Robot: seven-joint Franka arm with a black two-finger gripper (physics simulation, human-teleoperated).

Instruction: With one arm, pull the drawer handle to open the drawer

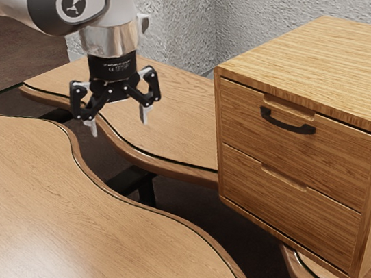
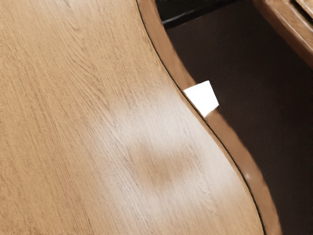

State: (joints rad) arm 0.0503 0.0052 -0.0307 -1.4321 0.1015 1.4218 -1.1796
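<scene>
Upper left in the exterior view, my tool [image 1: 117, 120] hangs spread above the bench [image 1: 181, 121], well apart from the black drawer handle [image 1: 286, 123]

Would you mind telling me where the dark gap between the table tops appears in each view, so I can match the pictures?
Exterior view: the dark gap winds from the view's left, passing below the open gripper, toward the lower right between the wavy table tops.
Wrist view: the dark gap lies along the curved edge of the broad table top.
Shared landmark: the black frame bar inside the gap.
</scene>
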